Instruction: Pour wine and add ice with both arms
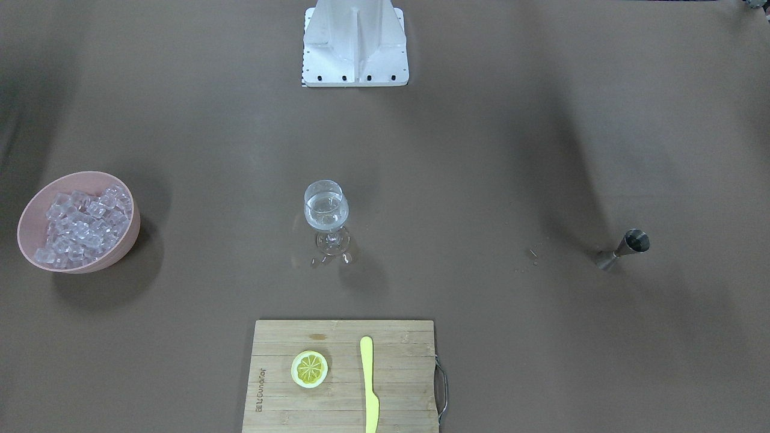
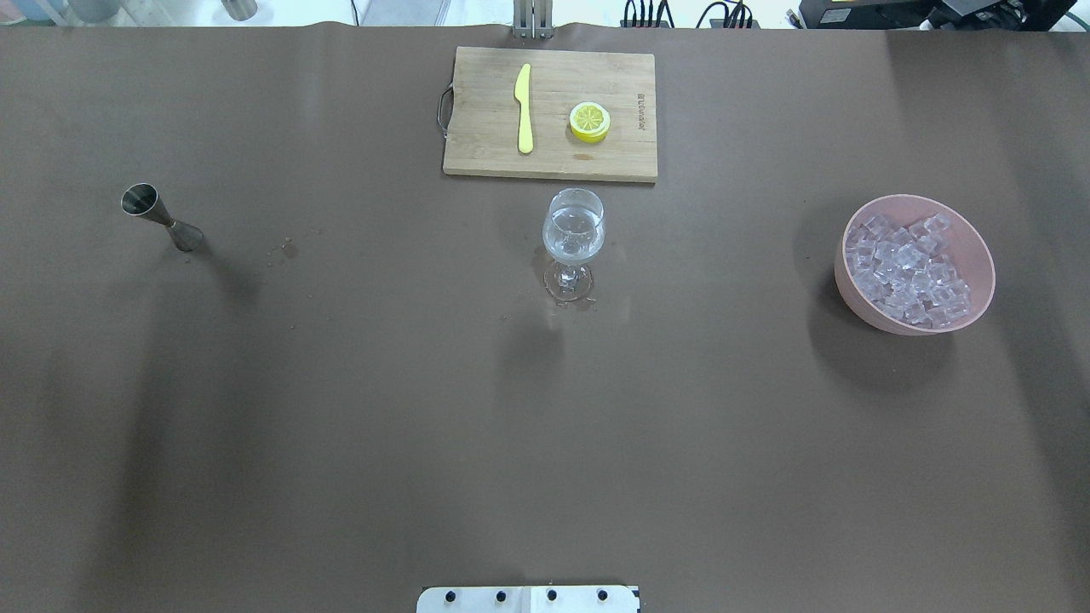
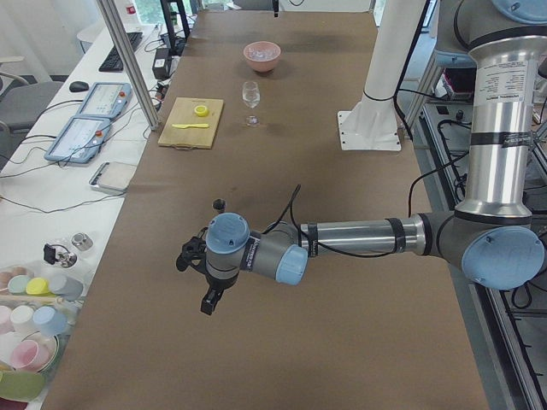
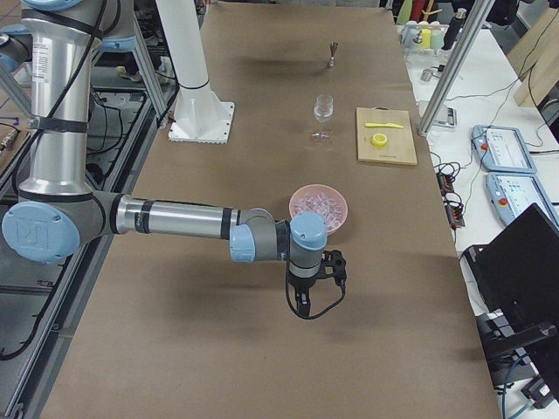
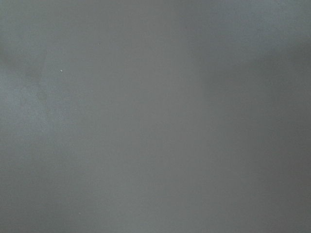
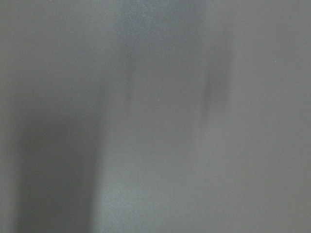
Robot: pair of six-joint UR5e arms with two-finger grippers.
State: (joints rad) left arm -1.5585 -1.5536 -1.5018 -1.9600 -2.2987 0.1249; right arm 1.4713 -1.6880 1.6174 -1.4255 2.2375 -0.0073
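A stemmed wine glass (image 1: 326, 210) stands mid-table and holds a small amount of clear wine (image 2: 573, 243). Whether any cubes are in it I cannot tell. The ice (image 1: 81, 225) is heaped in a pink bowl (image 2: 979, 255) on the robot's right side. A steel jigger (image 2: 157, 214) stands on the robot's left side. The left arm's gripper (image 3: 208, 301) hangs over bare table at the left end, far from the glass (image 3: 250, 92). The right arm's gripper (image 4: 298, 305) hangs out past the bowl (image 4: 318, 208). Both grippers are open. Both wrist views show only blurred table.
A wooden cutting board (image 1: 397, 391) at the operators' edge carries a lemon slice (image 1: 310, 368) and a yellow knife (image 1: 369, 385). The white base (image 1: 355, 42) stands at the robot's side. Small wet spots (image 2: 288, 249) lie beside the jigger and around the glass's foot.
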